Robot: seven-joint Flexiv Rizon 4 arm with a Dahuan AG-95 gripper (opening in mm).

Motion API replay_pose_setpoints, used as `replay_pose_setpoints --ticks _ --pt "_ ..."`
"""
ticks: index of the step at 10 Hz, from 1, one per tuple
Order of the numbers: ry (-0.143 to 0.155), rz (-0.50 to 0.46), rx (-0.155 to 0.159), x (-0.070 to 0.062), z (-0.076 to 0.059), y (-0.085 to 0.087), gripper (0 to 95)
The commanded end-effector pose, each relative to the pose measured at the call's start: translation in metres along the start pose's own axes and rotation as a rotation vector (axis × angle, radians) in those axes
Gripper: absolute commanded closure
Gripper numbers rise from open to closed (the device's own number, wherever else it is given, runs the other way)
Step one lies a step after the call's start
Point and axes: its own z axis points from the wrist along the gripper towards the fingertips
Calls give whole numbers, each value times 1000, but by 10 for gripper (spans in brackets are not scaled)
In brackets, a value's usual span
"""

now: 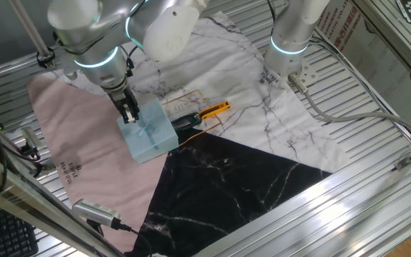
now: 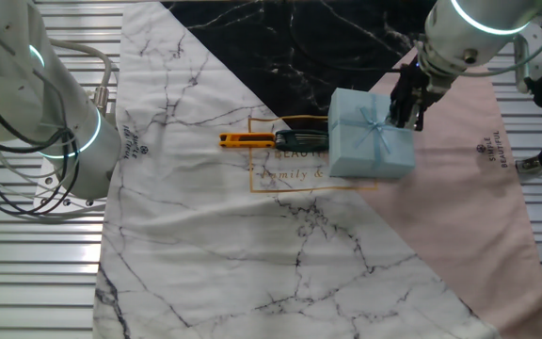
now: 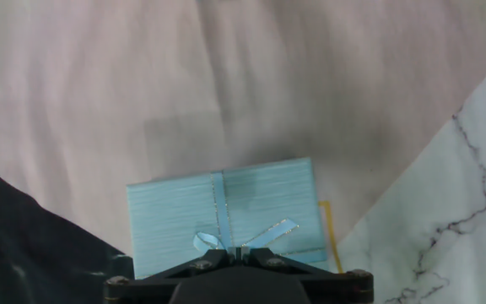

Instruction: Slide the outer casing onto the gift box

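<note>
Outer casing (image 2: 370, 134): pale blue, square, ribbon cross, bow on top.

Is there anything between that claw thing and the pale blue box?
Nothing; in both fixed views the tool sits right at the outer casing edge, no gap showing.

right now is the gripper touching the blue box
Cannot tell. In both fixed views the gripper sits at the blue box's edge, but neither shows contact or a gap plainly; the hand view hides the fingertips.
</note>
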Motion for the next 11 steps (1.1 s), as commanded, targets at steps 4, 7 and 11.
replay_pose_setpoints --ticks 4,7,11 --pt "-10 -36 17 -3 0 1 950" --pt "-67 -126 96 -3 0 1 950" --pt "-153 -227 71 -3 0 1 950"
